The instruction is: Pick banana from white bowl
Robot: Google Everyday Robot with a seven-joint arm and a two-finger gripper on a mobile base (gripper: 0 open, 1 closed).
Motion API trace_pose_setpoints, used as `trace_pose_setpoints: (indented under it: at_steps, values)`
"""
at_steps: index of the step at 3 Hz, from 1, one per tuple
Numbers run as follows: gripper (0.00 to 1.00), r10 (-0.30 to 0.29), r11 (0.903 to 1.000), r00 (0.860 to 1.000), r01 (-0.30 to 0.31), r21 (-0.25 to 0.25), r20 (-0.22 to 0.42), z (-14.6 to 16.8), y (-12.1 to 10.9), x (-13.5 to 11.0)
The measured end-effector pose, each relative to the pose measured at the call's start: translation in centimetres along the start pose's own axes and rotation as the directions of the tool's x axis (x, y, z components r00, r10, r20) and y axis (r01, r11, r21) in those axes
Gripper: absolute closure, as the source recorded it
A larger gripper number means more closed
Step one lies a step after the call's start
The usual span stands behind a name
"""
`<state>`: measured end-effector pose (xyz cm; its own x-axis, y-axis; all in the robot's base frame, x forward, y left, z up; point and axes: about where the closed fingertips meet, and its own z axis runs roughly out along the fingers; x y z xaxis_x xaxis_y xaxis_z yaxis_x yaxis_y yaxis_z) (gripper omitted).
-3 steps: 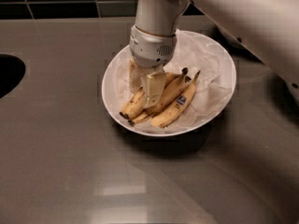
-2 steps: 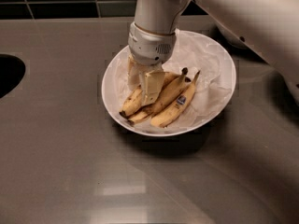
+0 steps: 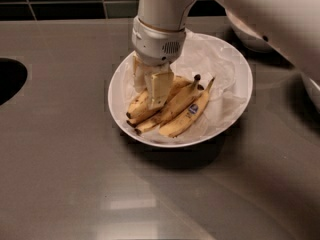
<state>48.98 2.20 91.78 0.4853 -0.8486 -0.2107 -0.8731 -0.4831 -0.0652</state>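
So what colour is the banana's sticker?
Blue sticker, in the camera view; the gripper sits among bananas in the white bowl.

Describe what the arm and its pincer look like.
The arm is a smooth white cylinder ending in a light grey wrist collar with a small perforated grille. A bulkier white link crosses the upper right. The pincer, down in the white bowl among the bananas, is pale cream and flat-sided. No cables show.
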Motion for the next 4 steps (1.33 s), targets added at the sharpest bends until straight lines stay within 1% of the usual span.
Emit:
trace_pose_setpoints:
  at_steps: [2, 3, 4]
  values:
    - [1.00, 0.002, 0.9987, 0.998, 0.001, 0.052, -0.058, -2.2, 0.9, -1.3]
    - [1.00, 0.005, 0.9958, 0.995, 0.004, 0.092, -0.095, -3.9, 1.7, -2.2]
    - [1.00, 0.007, 0.9907, 0.991, 0.012, 0.135, -0.137, -5.9, 2.3, -3.4]
